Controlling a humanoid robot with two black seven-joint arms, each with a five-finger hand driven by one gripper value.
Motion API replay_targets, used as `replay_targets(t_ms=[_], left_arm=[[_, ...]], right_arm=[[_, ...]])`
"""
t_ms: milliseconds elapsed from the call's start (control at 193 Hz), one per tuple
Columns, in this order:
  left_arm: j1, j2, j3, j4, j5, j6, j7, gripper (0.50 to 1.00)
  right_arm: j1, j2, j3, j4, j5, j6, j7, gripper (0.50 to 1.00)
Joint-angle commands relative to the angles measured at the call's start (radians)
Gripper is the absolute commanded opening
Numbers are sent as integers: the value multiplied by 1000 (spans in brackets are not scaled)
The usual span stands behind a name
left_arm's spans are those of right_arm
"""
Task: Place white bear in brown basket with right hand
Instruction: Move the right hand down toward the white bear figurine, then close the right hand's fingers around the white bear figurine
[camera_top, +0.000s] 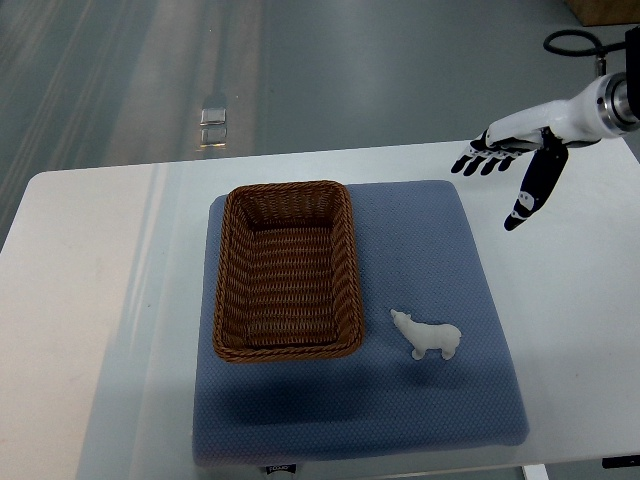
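A small white bear (428, 336) stands on the blue mat (440, 250), just right of the brown wicker basket (228, 290), which holds nothing. My right hand (505, 165) hovers over the table's far right part, well above and beyond the bear, with fingers spread and thumb pointing down, holding nothing. Its white arm comes in from the upper right edge. No left arm shows.
The blue mat lies on a white table (90, 300). Beyond the table's far edge is grey floor with a small metal floor plate (213, 123). A brown box corner (605, 10) shows at the top right.
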Motion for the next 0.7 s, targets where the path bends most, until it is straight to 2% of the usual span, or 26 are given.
replay_targets(t_ms=[0, 207, 321, 693], left_arm=[[0, 0, -1, 1, -1, 0, 26, 1000], [0, 0, -3, 1, -1, 0, 27, 1000], [0, 0, -3, 1, -1, 0, 29, 1000], [0, 0, -3, 1, -1, 0, 29, 1000]], right_arm=[[-91, 17, 10, 5, 36, 0, 9, 919], [-220, 41, 51, 25, 38, 0, 32, 915], [-286, 78, 68, 25, 33, -83, 48, 915], [-439, 118, 133, 31, 27, -152, 61, 913]])
